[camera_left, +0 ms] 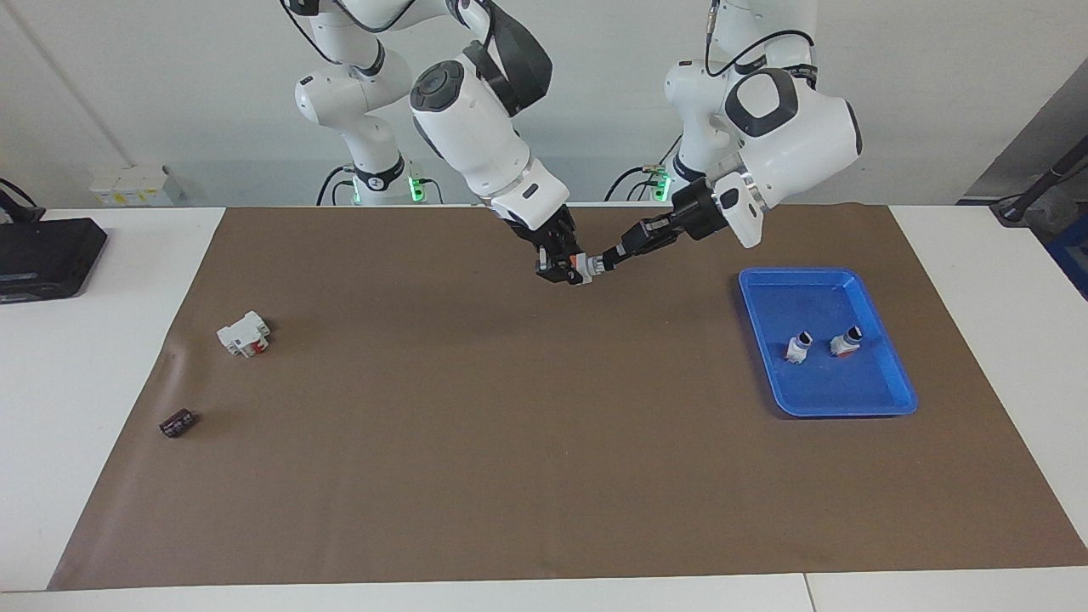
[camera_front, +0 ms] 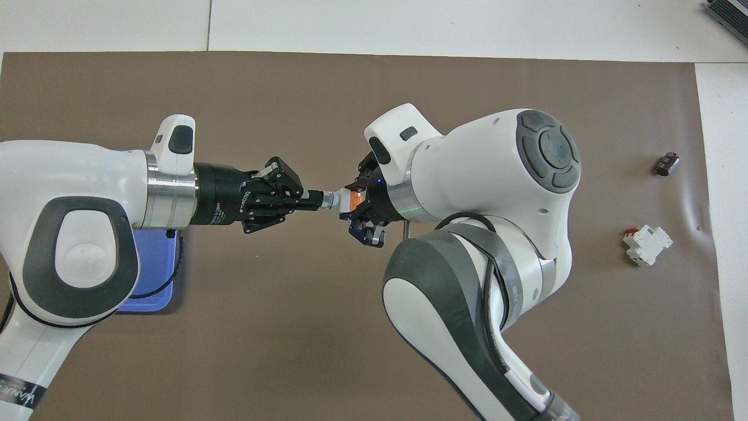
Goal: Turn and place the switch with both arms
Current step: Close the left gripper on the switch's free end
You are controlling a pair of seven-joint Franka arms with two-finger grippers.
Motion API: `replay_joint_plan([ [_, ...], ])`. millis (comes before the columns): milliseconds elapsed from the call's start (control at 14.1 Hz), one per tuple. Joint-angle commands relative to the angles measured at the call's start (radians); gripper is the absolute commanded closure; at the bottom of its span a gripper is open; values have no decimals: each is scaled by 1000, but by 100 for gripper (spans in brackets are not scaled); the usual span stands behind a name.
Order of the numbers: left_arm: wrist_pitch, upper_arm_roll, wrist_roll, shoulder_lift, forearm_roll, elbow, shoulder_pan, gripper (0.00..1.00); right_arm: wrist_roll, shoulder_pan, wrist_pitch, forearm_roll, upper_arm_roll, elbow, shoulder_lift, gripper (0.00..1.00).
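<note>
The switch, white with an orange end and a silver collar, hangs in the air between both grippers over the brown mat, close to the robots. My right gripper is shut on its white and orange body. My left gripper comes in slanting down from the tray's end and is shut on the black knob tip. In the overhead view the switch bridges the left gripper and the right gripper.
A blue tray at the left arm's end holds two similar switches; the left arm mostly covers the tray from above. A white block with a red part and a small dark block lie at the right arm's end.
</note>
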Motion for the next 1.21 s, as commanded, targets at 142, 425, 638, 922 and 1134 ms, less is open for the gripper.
replay_joint_plan([
  [142, 34, 8, -80, -12, -10, -24, -19, 100, 29, 2, 17, 0, 9, -27, -27, 100],
  [425, 90, 8, -223, -5, -7, -22, -24, 100, 32, 2, 17, 0, 9, -27, -27, 100],
  [638, 162, 6, -413, -2, 0, -19, -36, 100, 33, 2, 17, 0, 9, -27, -27, 100],
  [922, 204, 6, -611, 2, 2, -21, -36, 100, 35, 2, 17, 0, 9, -27, -27, 100],
  [1134, 216, 8, -740, 2, 13, -19, -30, 100, 41, 2, 15, 0, 9, -27, -33, 100],
])
